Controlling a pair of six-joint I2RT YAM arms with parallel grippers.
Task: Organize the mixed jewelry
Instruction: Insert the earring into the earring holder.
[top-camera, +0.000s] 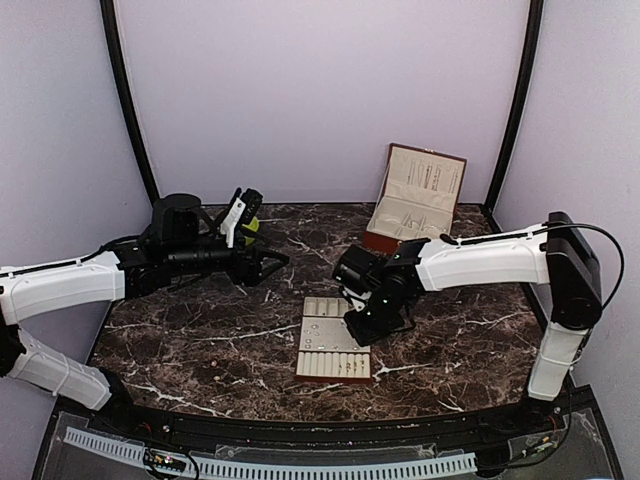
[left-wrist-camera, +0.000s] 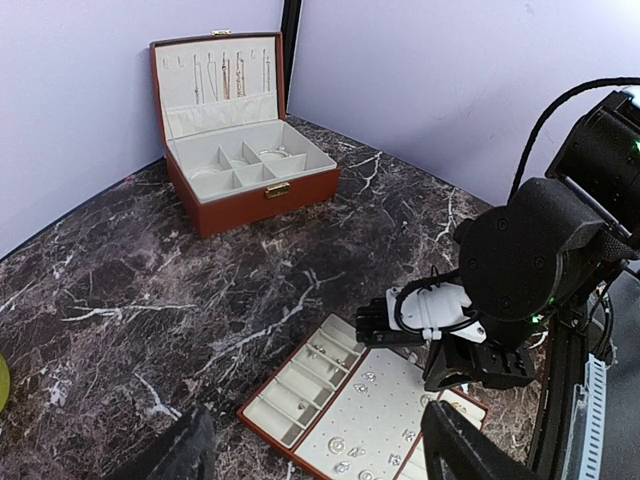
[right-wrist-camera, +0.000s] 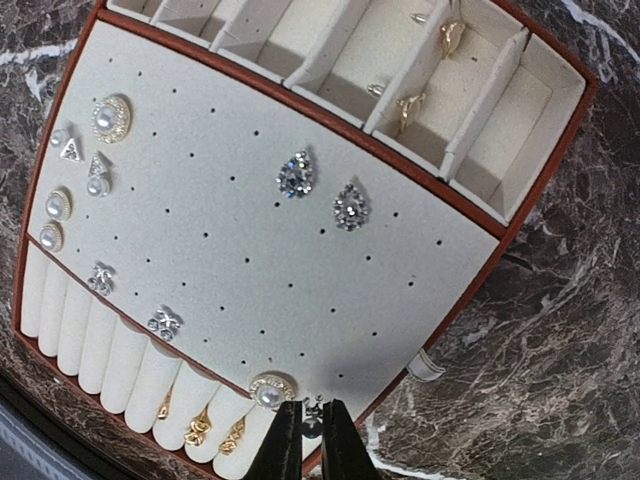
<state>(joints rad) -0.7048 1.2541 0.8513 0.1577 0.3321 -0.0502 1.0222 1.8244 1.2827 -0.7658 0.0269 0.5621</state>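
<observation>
The mixed jewelry lies on a beige tray with a brown edge (right-wrist-camera: 540, 200): crystal teardrop studs (right-wrist-camera: 296, 173), pearl studs (right-wrist-camera: 110, 117), gold rings (right-wrist-camera: 200, 430) in the roll slots. My right gripper (right-wrist-camera: 312, 440) hovers over the tray's near corner, its fingertips a narrow gap apart with a tiny silvery stud (right-wrist-camera: 313, 415) pinched between them, beside a round pearl stud (right-wrist-camera: 270, 392). From above, the right gripper (top-camera: 358, 325) sits at the tray's (top-camera: 335, 340) right edge. My left gripper (left-wrist-camera: 320, 455) hangs open and empty, well left of the tray (left-wrist-camera: 262, 415).
An open brown jewelry box (top-camera: 415, 200) stands at the back right, with chains hanging in its lid (left-wrist-camera: 220, 75). A lime-green bowl (top-camera: 250, 222) peeks out behind the left arm. Dark marble table (top-camera: 200, 340) surrounds the tray.
</observation>
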